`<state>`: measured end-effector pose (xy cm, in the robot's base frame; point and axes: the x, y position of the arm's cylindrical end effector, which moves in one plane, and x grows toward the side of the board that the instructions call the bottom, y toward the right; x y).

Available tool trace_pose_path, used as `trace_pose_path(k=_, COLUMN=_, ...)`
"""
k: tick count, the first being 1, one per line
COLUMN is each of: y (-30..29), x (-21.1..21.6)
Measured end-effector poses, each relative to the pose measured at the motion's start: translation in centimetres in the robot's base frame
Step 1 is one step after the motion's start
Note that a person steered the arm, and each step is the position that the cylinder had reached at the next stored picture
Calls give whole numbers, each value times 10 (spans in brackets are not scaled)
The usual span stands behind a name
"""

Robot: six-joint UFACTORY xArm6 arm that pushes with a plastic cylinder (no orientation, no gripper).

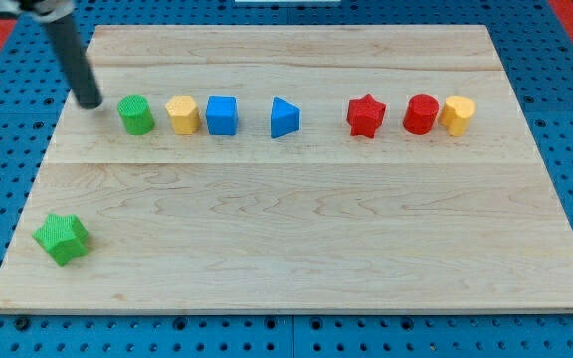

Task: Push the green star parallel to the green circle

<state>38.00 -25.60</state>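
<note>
The green star (pixel 62 239) lies near the bottom left corner of the wooden board (pixel 296 239). The green circle (pixel 135 115) stands at the left end of a row of blocks in the board's upper part. My tip (pixel 89 101) rests on the board just left of the green circle, a short gap apart from it. The green star is far below my tip, toward the view's bottom.
The row runs rightward from the green circle: a yellow block (pixel 182 114), a blue cube (pixel 221 114), a blue triangle (pixel 285 118), a red star (pixel 365 115), a red cylinder (pixel 421 114), a yellow block (pixel 457 114). A blue pegboard surrounds the board.
</note>
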Motion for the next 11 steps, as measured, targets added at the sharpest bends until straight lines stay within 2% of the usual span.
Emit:
trace_pose_path(k=1, y=85, x=97)
trace_pose_path(k=2, y=153, x=169)
trace_pose_path(k=3, y=85, x=216)
trace_pose_path(k=4, y=15, x=194)
trace_pose_path(k=6, y=-2, x=102)
trace_pose_path(k=8, y=-9, x=51)
trace_pose_path(k=9, y=5, x=13)
trace_pose_path(k=10, y=11, x=0)
trace_pose_path(k=11, y=10, x=57)
